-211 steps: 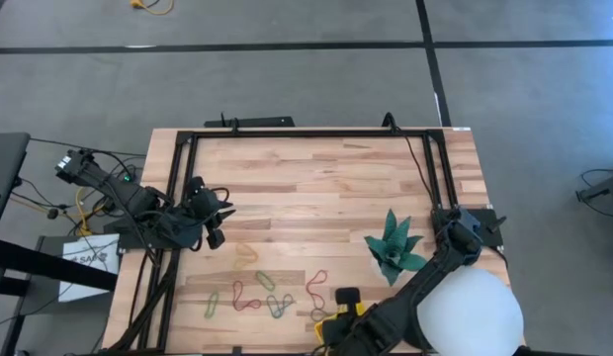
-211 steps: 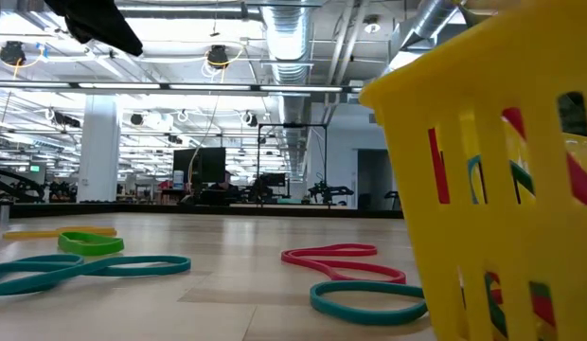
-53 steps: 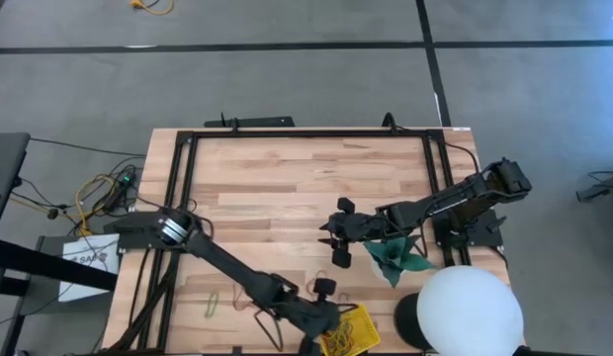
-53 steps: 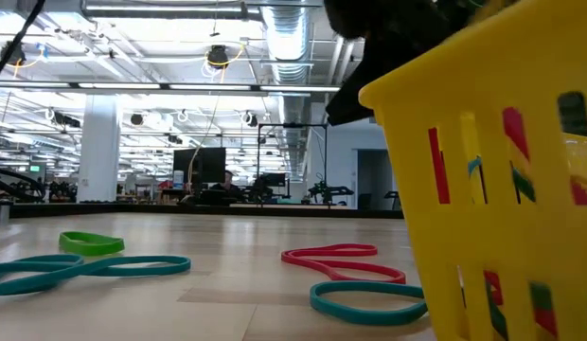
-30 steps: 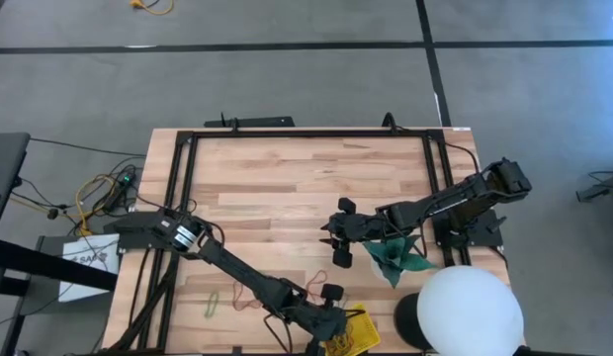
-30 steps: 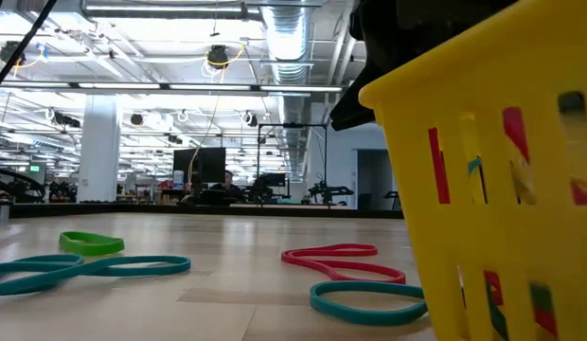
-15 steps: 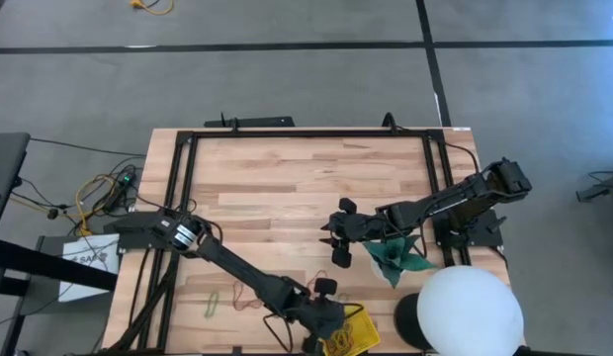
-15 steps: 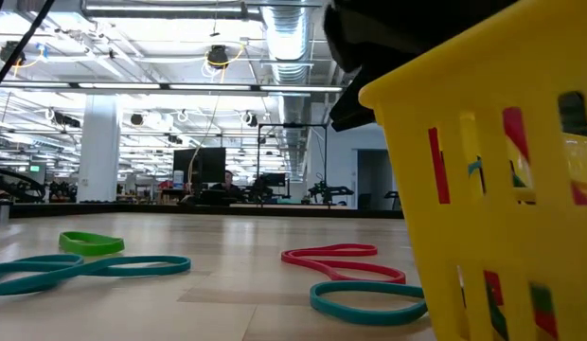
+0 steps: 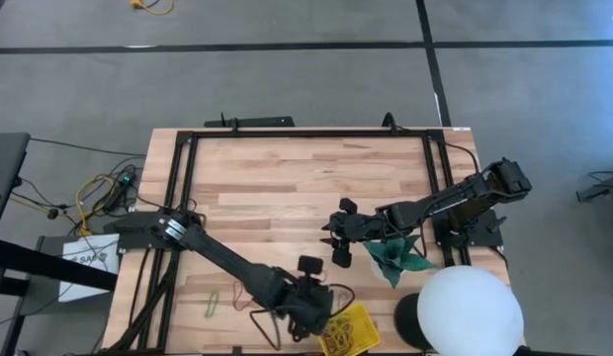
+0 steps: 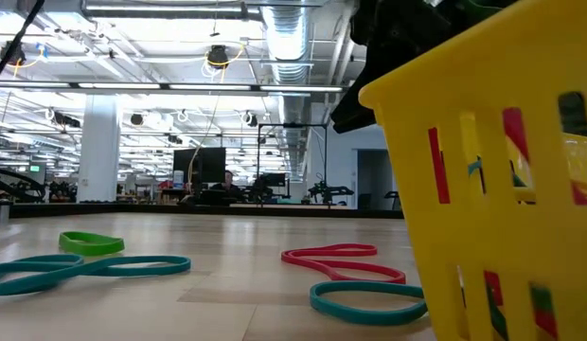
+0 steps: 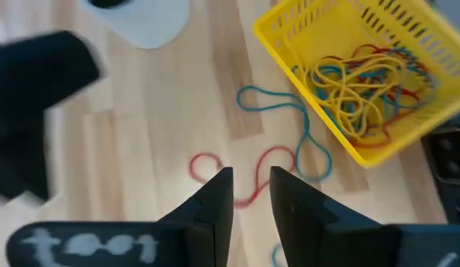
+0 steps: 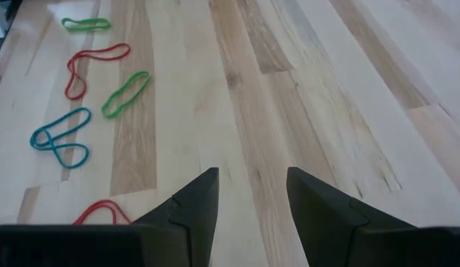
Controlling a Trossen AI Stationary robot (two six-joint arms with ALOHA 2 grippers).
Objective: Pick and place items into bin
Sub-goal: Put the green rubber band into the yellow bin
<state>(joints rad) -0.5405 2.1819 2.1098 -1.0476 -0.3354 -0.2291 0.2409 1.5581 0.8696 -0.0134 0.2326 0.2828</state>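
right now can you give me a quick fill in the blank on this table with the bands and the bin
1. The bin holding the tangled bands is coloured ____.
2. The left gripper hovers over a ____ band on the wood, next to the bin.
3. The right gripper holds ____.

Missing words: yellow; red; nothing

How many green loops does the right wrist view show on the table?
2. One green loop lies beyond the red loop; the second green loop lies on its other side, closer to the blue loop. Others may lie outside this view.
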